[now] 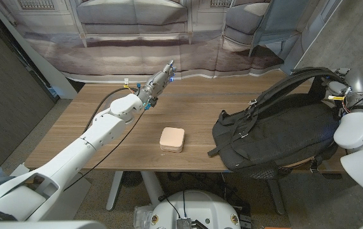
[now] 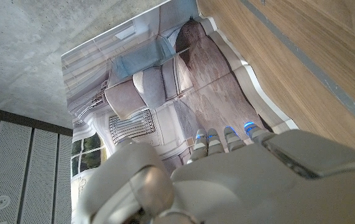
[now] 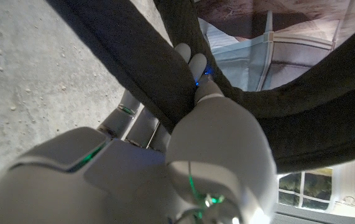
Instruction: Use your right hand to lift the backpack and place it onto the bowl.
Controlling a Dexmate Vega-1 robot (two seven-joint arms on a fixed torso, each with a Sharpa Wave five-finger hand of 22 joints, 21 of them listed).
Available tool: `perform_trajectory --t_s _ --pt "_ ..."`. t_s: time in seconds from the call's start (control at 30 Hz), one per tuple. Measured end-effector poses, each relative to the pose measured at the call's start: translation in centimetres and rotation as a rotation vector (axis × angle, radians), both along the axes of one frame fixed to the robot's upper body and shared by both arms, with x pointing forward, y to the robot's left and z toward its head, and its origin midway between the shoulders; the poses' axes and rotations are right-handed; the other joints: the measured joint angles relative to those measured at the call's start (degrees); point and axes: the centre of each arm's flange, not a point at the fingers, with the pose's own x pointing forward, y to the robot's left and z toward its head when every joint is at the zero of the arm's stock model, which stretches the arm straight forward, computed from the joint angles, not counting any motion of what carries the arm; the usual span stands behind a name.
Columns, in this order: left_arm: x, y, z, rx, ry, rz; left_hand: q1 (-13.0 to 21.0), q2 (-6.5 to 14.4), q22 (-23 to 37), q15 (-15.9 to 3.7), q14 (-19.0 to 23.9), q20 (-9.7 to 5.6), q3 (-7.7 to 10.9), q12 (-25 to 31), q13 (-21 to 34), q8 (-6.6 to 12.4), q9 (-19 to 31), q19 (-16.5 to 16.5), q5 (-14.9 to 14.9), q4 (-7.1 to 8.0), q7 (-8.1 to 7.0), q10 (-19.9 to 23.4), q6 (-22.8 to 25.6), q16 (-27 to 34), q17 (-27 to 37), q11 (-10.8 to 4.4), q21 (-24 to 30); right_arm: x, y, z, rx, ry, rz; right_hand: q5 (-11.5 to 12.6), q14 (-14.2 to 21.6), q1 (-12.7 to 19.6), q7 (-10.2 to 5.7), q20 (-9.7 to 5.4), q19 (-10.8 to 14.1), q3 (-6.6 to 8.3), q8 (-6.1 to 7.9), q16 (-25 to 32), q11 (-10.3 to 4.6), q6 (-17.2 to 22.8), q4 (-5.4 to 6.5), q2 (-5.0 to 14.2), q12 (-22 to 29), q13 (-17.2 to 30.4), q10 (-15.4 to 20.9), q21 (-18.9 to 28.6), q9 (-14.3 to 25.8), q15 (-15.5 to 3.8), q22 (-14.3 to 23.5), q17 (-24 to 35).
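Here, right hand (image 3: 165, 155) gripped black backpack (image 1: 276, 137) strap at tabletop (image 1: 194, 102) right; left hand (image 1: 157, 83) open, far; contents unseen.

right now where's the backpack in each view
Head view: the backpack lies at the table's right end, its strap looped up to the right hand.
Left wrist view: not in it.
Right wrist view: its dark straps cross the right hand's fingers.
Shared landmark: the printed backdrop.
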Motion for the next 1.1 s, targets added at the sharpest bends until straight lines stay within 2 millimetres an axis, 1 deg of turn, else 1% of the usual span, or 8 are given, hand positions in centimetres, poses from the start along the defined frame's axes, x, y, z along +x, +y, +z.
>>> perform_trajectory --t_s 0.17,0.23,0.6,0.73,0.83,0.97,1.03,1.1 --pt "0.1 -0.1 0.0 0.006 0.006 0.004 0.0 0.0 0.0 0.0 0.0 0.0 0.0 0.0 0.0 0.0 0.0 0.0 0.0 0.0 0.0 0.0 0.0 0.0 0.0 0.0 0.0 0.9 -0.7 -1.1 0.039 0.012 -0.009 -0.16 0.0 0.0 0.0 0.0 0.0 0.04 0.01 0.0 0.09 0.0 0.02 0.0 0.0 0.06 -0.08 0.0 0.0 0.0 0.0 -0.01" --pt "0.1 -0.1 0.0 0.008 0.008 0.005 0.0 0.0 0.0 0.0 0.0 0.0 0.0 0.0 0.0 0.0 0.0 0.0 0.0 0.0 0.0 0.0 0.0 0.0 0.0 0.0 0.0 1.1 -0.8 -1.4 0.046 0.014 -0.01 -0.17 0.0 0.01 -0.07 0.0 0.0 0.47 0.0 0.0 0.19 -0.07 -0.01 -0.01 0.01 0.07 -0.39 0.0 0.0 0.0 0.0 -0.02" --pt "0.3 -0.3 -0.1 0.017 0.024 0.015 0.23 0.23 0.0 0.0 0.0 0.0 -0.24 0.0 0.0 0.0 0.0 0.0 0.0 -0.24 0.0 0.0 0.0 0.0 0.0 0.0 0.0 2.8 -1.9 -3.5 0.101 0.039 -0.023 -0.23 0.0 0.02 -0.2 0.0 0.0 1.04 -0.17 0.0 0.19 -0.2 -0.1 -0.02 0.01 -0.1 -0.6 0.0 -0.12 0.0 0.01 -0.02" --pt "0.3 -0.3 -0.2 0.018 0.028 0.017 0.23 0.23 0.0 0.0 0.0 0.0 -0.24 0.0 0.0 0.0 0.0 0.0 0.0 -0.24 0.0 0.0 0.0 0.0 0.0 0.0 0.0 3.1 -2.1 -3.9 0.115 0.045 -0.025 -0.39 0.0 0.03 -0.2 -0.3 -0.32 1.42 -0.23 0.0 0.2 -0.2 -0.01 -0.03 0.01 -0.11 -0.6 0.0 -0.34 0.0 0.02 -0.01" --pt "0.4 -0.3 -0.2 0.018 0.03 0.019 0.23 0.23 0.0 0.0 0.0 0.0 -0.47 0.0 0.0 0.0 0.0 0.0 0.0 -0.01 0.0 0.0 0.0 0.0 0.0 0.0 0.0 3.5 -2.5 -4.4 0.13 0.055 -0.032 -0.39 0.0 0.03 -0.2 0.11 -0.73 1.42 -0.39 0.0 0.2 -0.2 -0.02 -0.03 0.01 -0.11 -0.61 0.0 -0.45 0.0 0.01 -0.02" --pt "0.4 -0.3 -0.2 0.018 0.03 0.019 0.23 0.23 0.0 0.0 0.0 0.0 -0.47 0.0 0.0 0.0 0.0 0.0 0.0 -0.01 0.0 0.0 0.0 0.0 0.0 0.0 0.0 3.5 -2.6 -4.6 0.152 0.056 -0.033 -0.41 -0.03 0.03 -0.2 0.11 -0.73 1.51 -0.41 0.0 0.19 -0.2 -0.1 -0.03 0.01 -0.1 -0.81 0.0 -0.58 -0.03 0.01 -0.02" --pt "0.4 -0.3 -0.3 0.018 0.033 0.022 0.23 0.23 0.0 0.0 0.0 0.0 -0.47 0.0 0.0 0.0 0.0 0.0 0.0 -0.01 0.0 0.0 0.0 0.0 0.0 0.0 0.0 3.9 -2.9 -4.8 0.15 0.068 -0.039 -0.56 -0.45 0.03 -0.2 0.11 -0.72 1.77 -0.44 -0.23 0.09 -0.2 -0.04 -0.03 0.03 -0.23 -1.1 0.0 -0.7 0.02 0.01 -0.25" --pt "0.4 -0.4 -0.3 0.018 0.034 0.022 0.23 0.23 0.0 0.0 0.0 0.0 -0.47 0.0 0.0 0.0 0.0 0.0 0.0 -0.01 0.0 0.0 0.0 0.0 0.0 0.0 0.0 4.0 -3.1 -5.0 0.158 0.074 -0.042 -0.61 -1.5 0.03 -0.62 0.0 -1.44 1.98 -0.83 -0.97 0.12 -0.62 0.07 -0.03 0.1 -0.45 -2.02 -0.03 -1.05 0.39 -0.08 -0.88"
